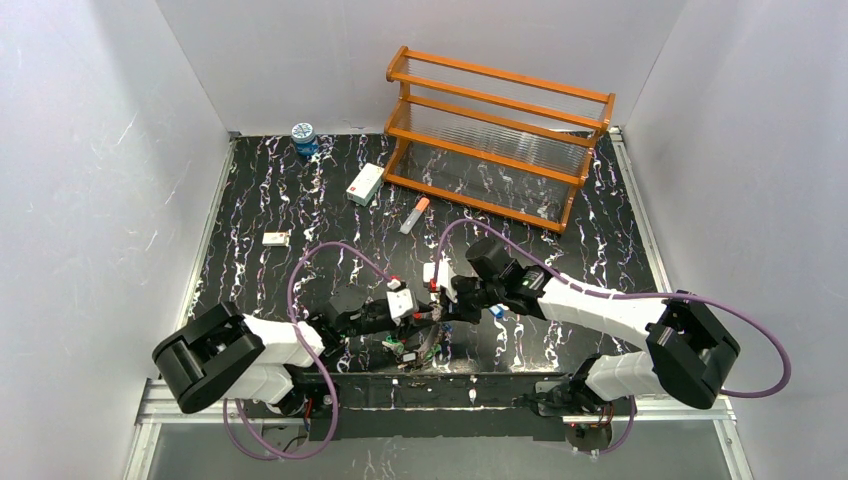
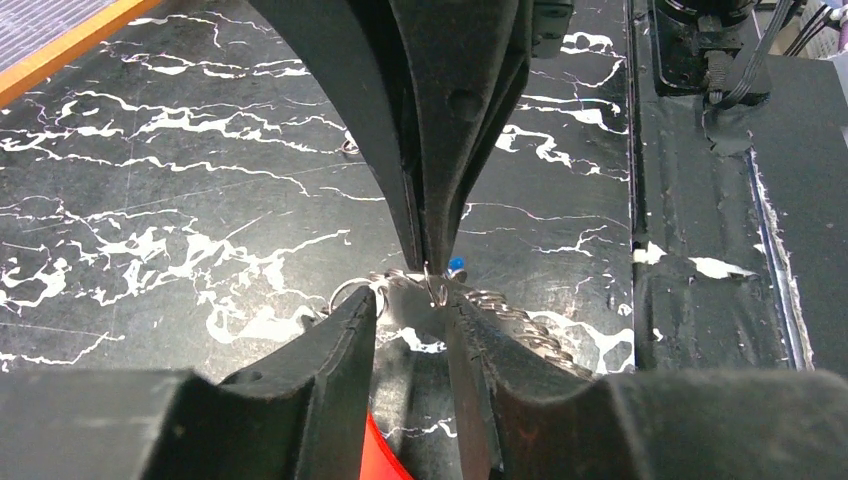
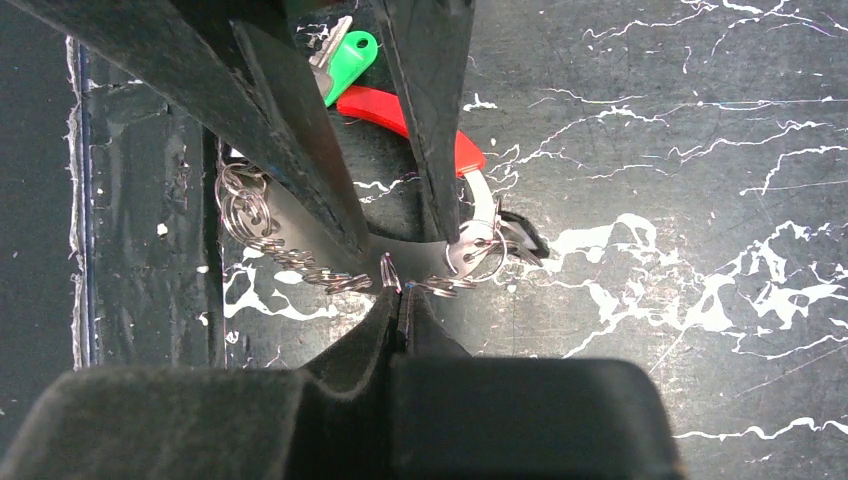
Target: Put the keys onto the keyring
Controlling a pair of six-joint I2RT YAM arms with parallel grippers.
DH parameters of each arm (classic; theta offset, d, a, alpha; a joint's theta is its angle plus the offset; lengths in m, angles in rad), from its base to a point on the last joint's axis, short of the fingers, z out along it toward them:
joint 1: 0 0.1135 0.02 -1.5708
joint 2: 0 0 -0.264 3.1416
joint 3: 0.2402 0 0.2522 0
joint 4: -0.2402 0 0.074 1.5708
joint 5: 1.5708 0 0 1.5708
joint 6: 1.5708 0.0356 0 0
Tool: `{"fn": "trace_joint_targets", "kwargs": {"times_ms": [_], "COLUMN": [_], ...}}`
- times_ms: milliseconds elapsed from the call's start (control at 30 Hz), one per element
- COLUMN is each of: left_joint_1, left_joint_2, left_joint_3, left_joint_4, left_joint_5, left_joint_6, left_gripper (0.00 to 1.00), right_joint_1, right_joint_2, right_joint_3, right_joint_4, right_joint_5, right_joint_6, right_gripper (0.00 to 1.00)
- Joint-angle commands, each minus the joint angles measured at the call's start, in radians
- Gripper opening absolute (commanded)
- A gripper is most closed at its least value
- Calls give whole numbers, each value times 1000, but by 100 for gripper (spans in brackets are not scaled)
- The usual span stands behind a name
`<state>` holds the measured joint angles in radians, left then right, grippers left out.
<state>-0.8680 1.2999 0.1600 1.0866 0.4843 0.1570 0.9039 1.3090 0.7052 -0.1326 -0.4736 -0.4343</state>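
Note:
My right gripper [image 3: 400,290] is shut, pinching a small metal ring [image 3: 388,272] that belongs to a chain of linked rings [image 3: 262,232]. My left gripper [image 2: 415,300] faces it tip to tip, open, its fingers [image 3: 300,150] astride that ring with nothing between the pads. The keyring [image 3: 405,118] shows as a red curved band running into a white end below the left fingers. A green-headed key [image 3: 350,55] lies next to it, and a silver key blade with rings [image 3: 472,250] sits beside the pinched ring. From above, both grippers [image 1: 437,310] meet over the key cluster [image 1: 405,350].
An orange wooden rack [image 1: 500,140] stands at the back right. A blue-lidded jar [image 1: 303,138], a white box [image 1: 365,184], an orange-and-white tube [image 1: 414,215] and a small white card [image 1: 276,238] lie further back. The table's near edge [image 1: 450,385] is close in front of the keys.

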Motion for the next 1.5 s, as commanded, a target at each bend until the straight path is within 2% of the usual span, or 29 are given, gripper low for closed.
{"fn": "trace_joint_targets", "kwargs": {"times_ms": [0, 433, 600, 733, 933, 1067, 1267, 1467], "left_joint_1": [-4, -6, -8, -8, -8, -8, -8, -8], "left_joint_2": [28, 84, 104, 96, 59, 25, -46, -78], "left_joint_3": [49, 80, 85, 69, 49, 35, -21, -83], "left_joint_4": [-6, -7, -6, -5, -4, 0, 108, 264], "left_joint_5": [35, 57, 66, 29, -43, -74, -107, -105], "left_joint_6": [-8, -21, -28, -33, -50, -65, -92, -129], "left_gripper": [29, 17, 0, 0, 0, 0, 0, 0], "right_joint_1": [6, 9, 8, 9, -5, -59, -188, -232], "right_joint_2": [-15, -30, -26, -45, -119, -170, -233, -252], "right_joint_3": [23, 23, 23, 3, -86, -152, -266, -312], "right_joint_4": [18, 40, 46, 85, 272, 396, 602, 706], "right_joint_5": [-18, -37, -38, -31, -9, -58, -232, -340], "right_joint_6": [4, 24, 28, 34, 118, 193, 322, 340], "right_gripper": [1, 1, 1, 2, 36, 53, 58, 55]}}
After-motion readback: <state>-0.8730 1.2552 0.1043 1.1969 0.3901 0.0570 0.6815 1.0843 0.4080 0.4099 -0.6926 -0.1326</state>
